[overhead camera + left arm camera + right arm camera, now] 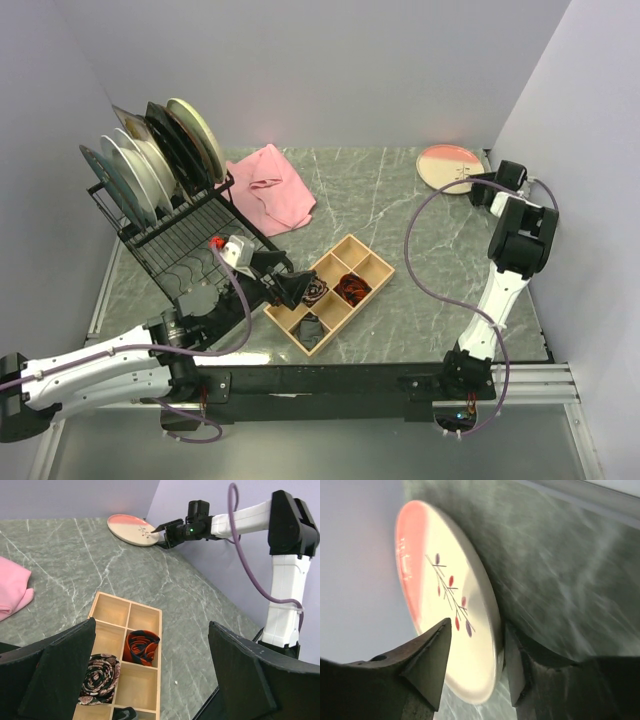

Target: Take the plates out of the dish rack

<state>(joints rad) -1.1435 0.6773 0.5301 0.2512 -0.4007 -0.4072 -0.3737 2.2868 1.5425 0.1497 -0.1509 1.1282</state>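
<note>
Over at the far right corner of the marble table (pixel 380 205), the pink-cream plate (pixel 448 165) lies flat, out of the dish rack (pixel 170 240), with its red-tinted side toward the back wall. The right gripper (pixel 477 629) reaches in low at the plate's near edge. In the wrist view the two fingers straddle the rim, one over the painted twig on the face and one down by the underside. There's a sliver of space between the upper finger and the plate, so the jaws stand parted around it and are not pinching. Back on the left, the rack sits in the rear corner and the rest of the plates (pixel 150 165) stand on edge in its slots, leaning toward the back. A teal one is at the near end, pale ones sit in the middle, and dark ones plus a cream-green one are at the far end. The left gripper (pixel 297 291) hangs over the wooden tray (pixel 385 268), just right of the rack's front corner, its fingers spread as wide as they go with nothing between them. Below it, a rolled red-and-navy tie (pixel 141 647) and a rolled floral tie (pixel 100 672) sit in neighbouring compartments. A pink cloth (pixel 272 185) lies crumpled on the table just beside the rack's right side.
</note>
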